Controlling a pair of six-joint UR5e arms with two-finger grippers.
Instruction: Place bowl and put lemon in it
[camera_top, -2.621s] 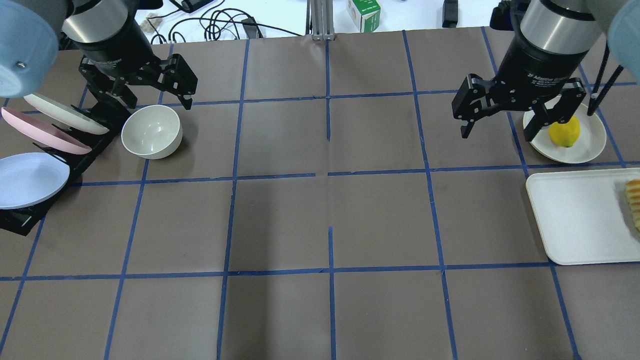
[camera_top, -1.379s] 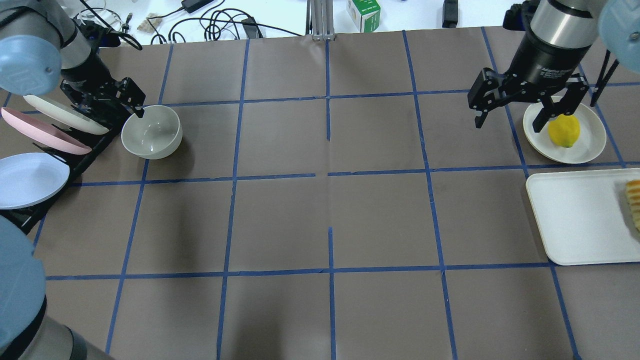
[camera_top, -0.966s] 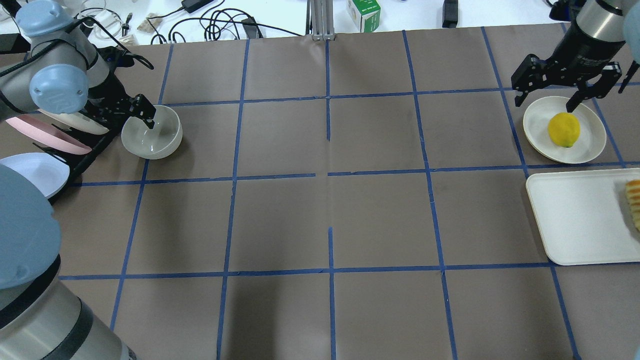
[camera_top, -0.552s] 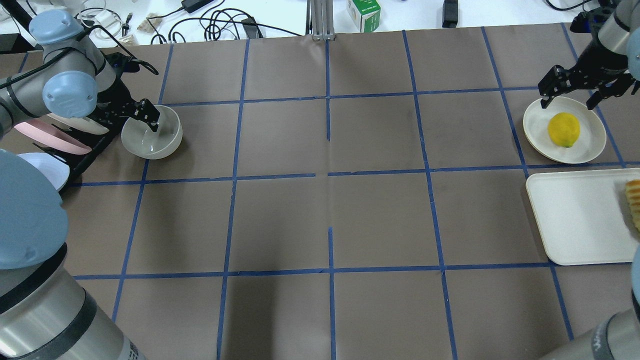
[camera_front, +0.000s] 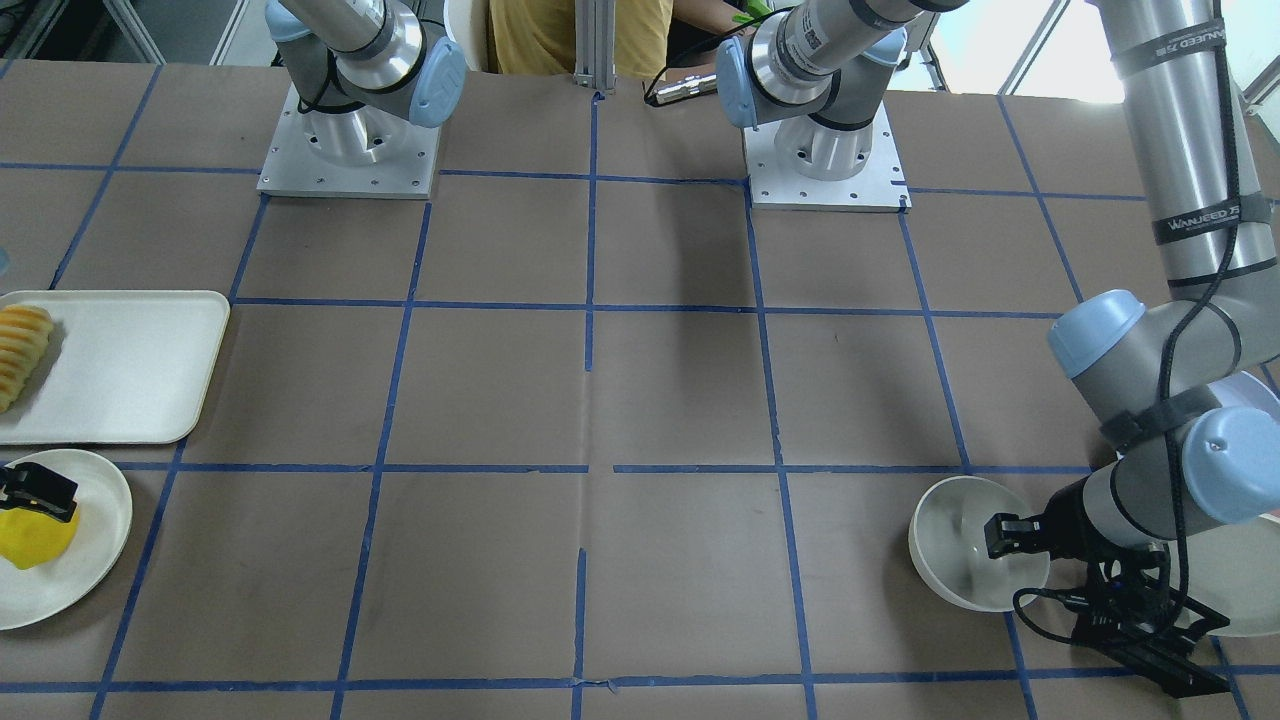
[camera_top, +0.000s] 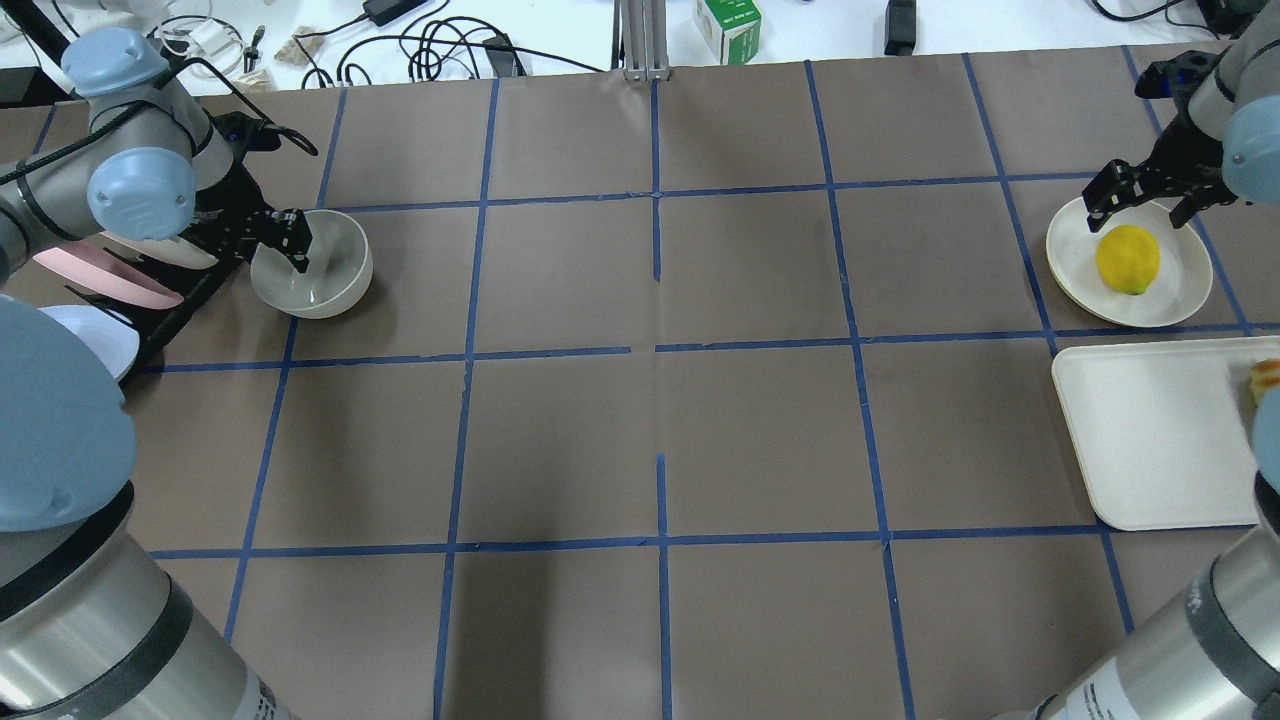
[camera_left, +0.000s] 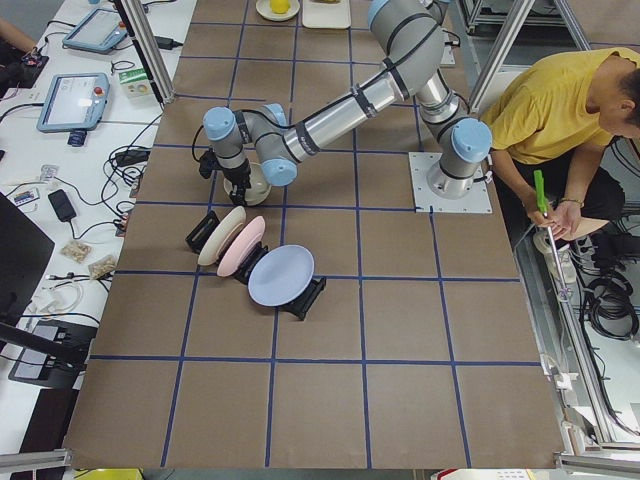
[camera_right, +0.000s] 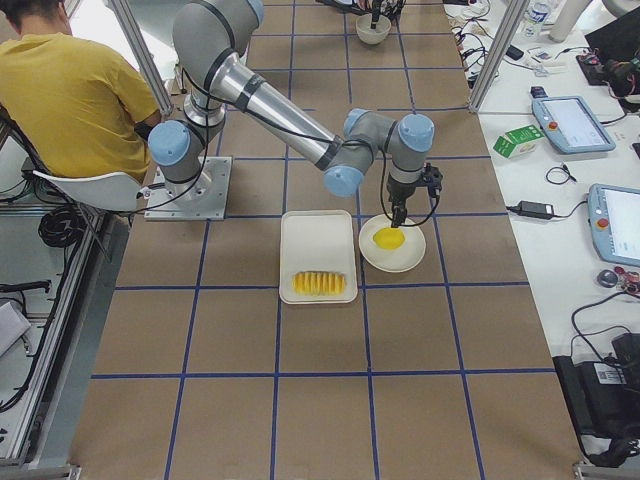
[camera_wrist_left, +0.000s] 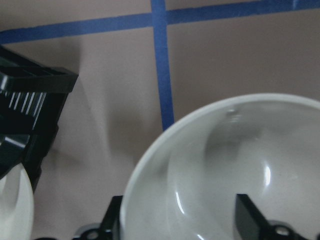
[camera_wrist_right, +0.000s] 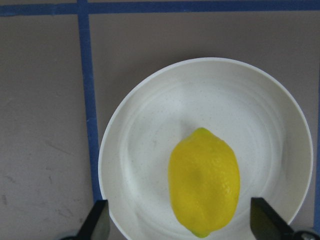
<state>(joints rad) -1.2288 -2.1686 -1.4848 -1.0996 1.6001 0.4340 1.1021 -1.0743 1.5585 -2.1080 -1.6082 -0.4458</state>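
Note:
The cream bowl stands upright at the table's far left, next to the dish rack; it also shows in the front view. My left gripper is open and straddles its rim. In the left wrist view one finger is inside the bowl and the other outside, the jaws wide apart. The yellow lemon lies on a cream plate at the far right. My right gripper is open and hangs over the lemon, a finger on each side.
A black dish rack holds cream, pink and pale blue plates, right beside the bowl. A white tray with ridged orange-yellow sliced food lies just nearer than the lemon's plate. Cables and boxes lie beyond the table's far edge.
Both arms have lowered. My left gripper has put one finger inside the bowl, which has slid slightly right. My right gripper has moved right and down over the lemon's plate.

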